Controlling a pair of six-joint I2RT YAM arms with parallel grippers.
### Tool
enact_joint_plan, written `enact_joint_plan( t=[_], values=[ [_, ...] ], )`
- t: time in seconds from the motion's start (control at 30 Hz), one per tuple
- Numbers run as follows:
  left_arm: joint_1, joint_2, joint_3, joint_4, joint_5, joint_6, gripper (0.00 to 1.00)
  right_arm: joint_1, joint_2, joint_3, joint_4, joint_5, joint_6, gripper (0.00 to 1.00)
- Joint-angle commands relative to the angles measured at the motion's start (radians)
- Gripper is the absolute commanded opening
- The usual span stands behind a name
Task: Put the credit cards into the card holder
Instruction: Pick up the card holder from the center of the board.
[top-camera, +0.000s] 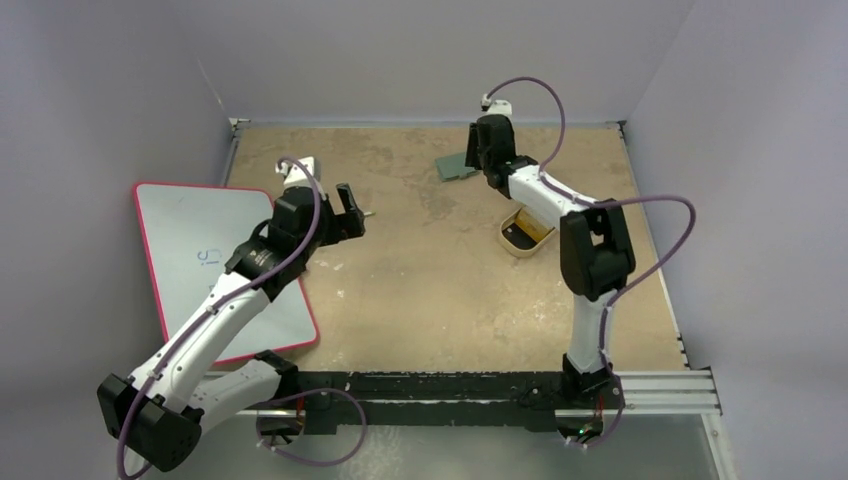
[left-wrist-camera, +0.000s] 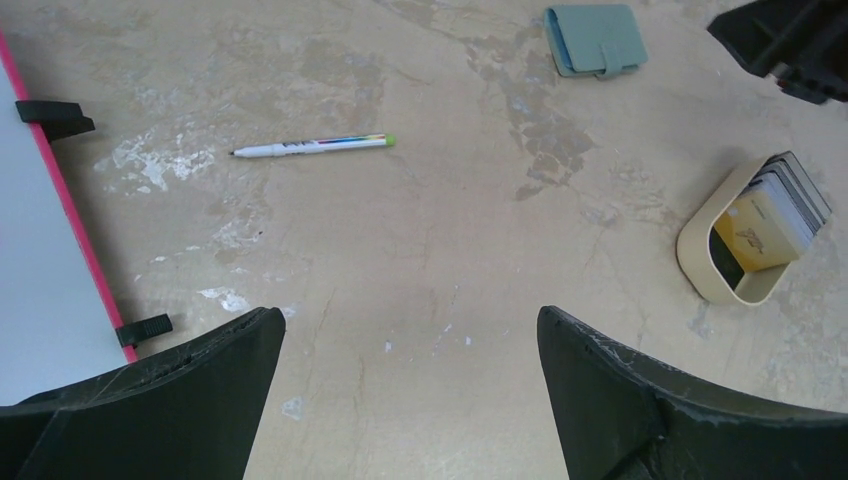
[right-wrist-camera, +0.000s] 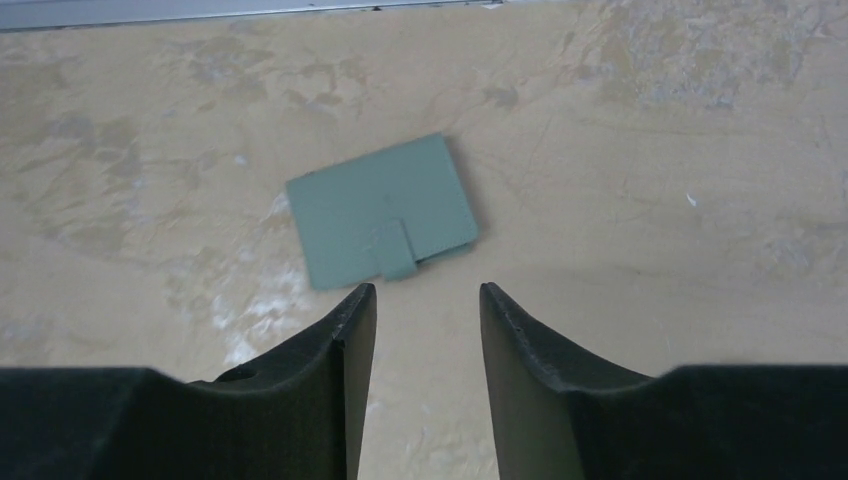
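Note:
The card holder is a closed grey-green wallet with its snap tab fastened, lying flat at the far side of the table; it also shows in the left wrist view. The credit cards, black, grey and yellow-orange, stand stacked in a tan rounded tray, which in the top view sits right of centre. My right gripper is open and empty, hovering just short of the wallet's near edge. My left gripper is wide open and empty over bare table left of centre.
A white marker pen with a green cap lies on the table ahead of my left gripper. A red-framed whiteboard lies at the left side, partly under my left arm. Grey walls close in the far and side edges.

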Motion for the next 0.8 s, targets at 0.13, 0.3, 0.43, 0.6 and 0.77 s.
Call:
enact_joint_plan(
  t=[0.13,0.3,0.43,0.6,0.77],
  values=[
    [0.007,-0.087,-0.057,0.074,0.088,0.092,0.96,-0.069,0.207,0.205,0.079,-0.207,-0.035,0.44],
    [0.006,-0.091,-0.055,0.052,0.085,0.107,0.96,-0.070,0.322,0.329,0.023,-0.224,-0.090,0.48],
    [0.007,-0.100,-0.057,0.055,0.092,0.114,0.95,-0.067,0.324,0.279,0.127,-0.198,-0.256,0.57],
    [0.007,-0.106,-0.063,0.057,0.093,0.111,0.94,-0.057,0.253,0.148,0.277,-0.274,-0.508,0.61],
    [0.008,-0.107,-0.061,0.055,0.090,0.113,0.94,-0.022,0.194,-0.005,0.459,-0.378,-0.729,0.60]
  ],
)
